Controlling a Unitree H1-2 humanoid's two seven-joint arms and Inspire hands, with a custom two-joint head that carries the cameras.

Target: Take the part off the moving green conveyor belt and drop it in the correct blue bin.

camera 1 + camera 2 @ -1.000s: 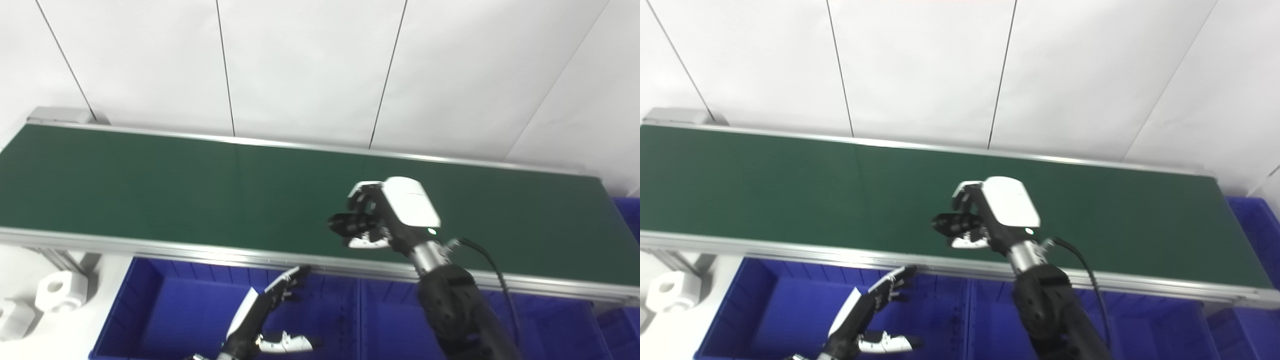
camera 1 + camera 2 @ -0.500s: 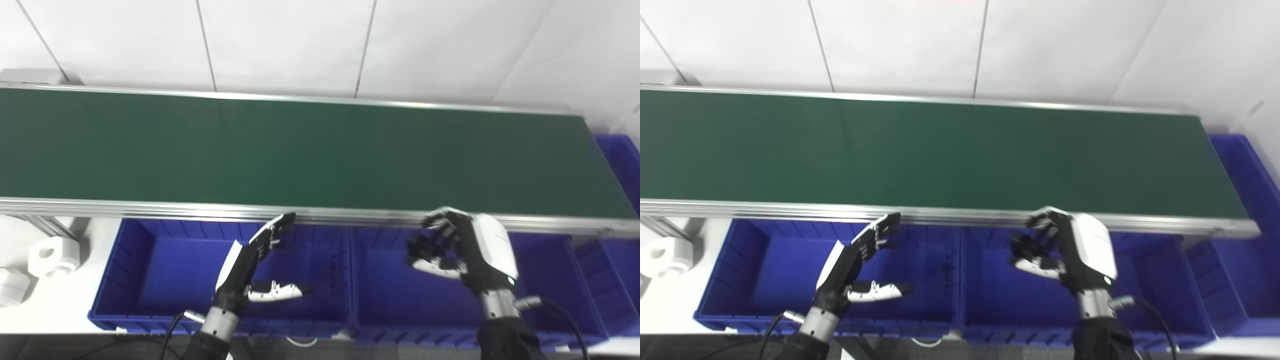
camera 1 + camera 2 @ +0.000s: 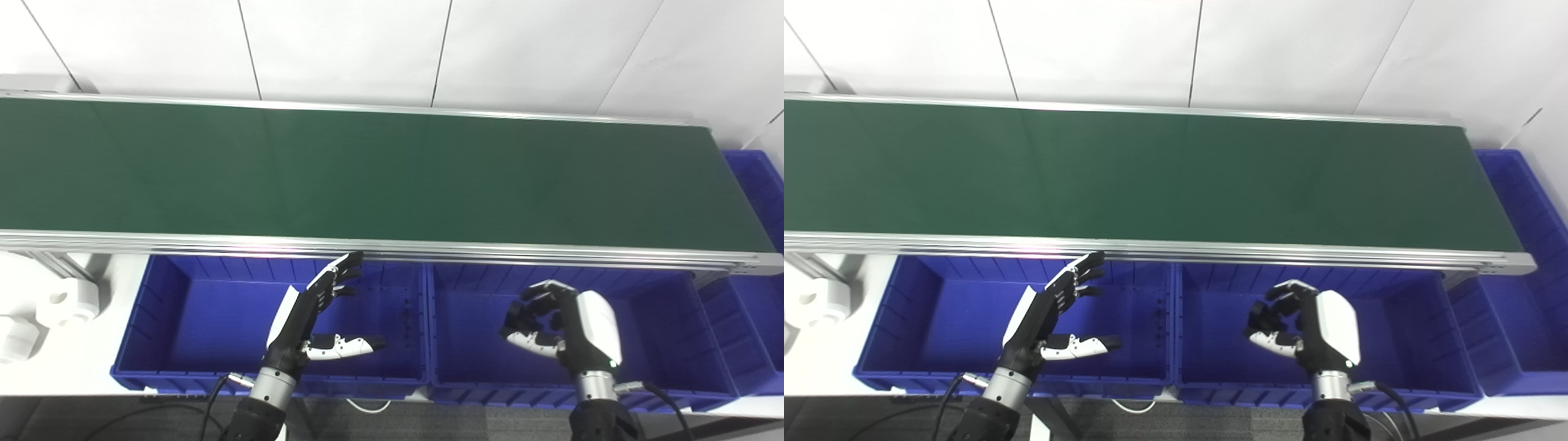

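Right hand [image 3: 563, 327] is now over the middle blue bin [image 3: 664, 331], well clear of the belt's near rail. 1 s ago it was out over the green conveyor belt [image 3: 392, 177]. Half a second ago it was just below the rail, at the far side of this bin. It now sits closer to the bin's near wall.

The head camera also tilted down over the first half of that second, so part of the shift in the picture is view motion. The change from belt to bin is real, though.

Right hand's pose is unchanged: dark fingers [image 3: 542, 300] curled in toward the white thumb, palm facing left. The curl hides the inside of the grip, so I cannot tell if it is clenched on the part or on nothing. I can't locate the part in either eye view.

Left hand [image 3: 306, 321] is released, with fingers straight and spread and the thumb sticking out to the right. It hovers over the left blue bin [image 3: 131, 343], fingertips up near the rail. Same pose and same spot as in both earlier pictures.

A third blue bin [image 3: 1513, 202] sits off the belt's right end. White blocks [image 3: 58, 300] lie on the table left of the left blue bin, apart from both hands.
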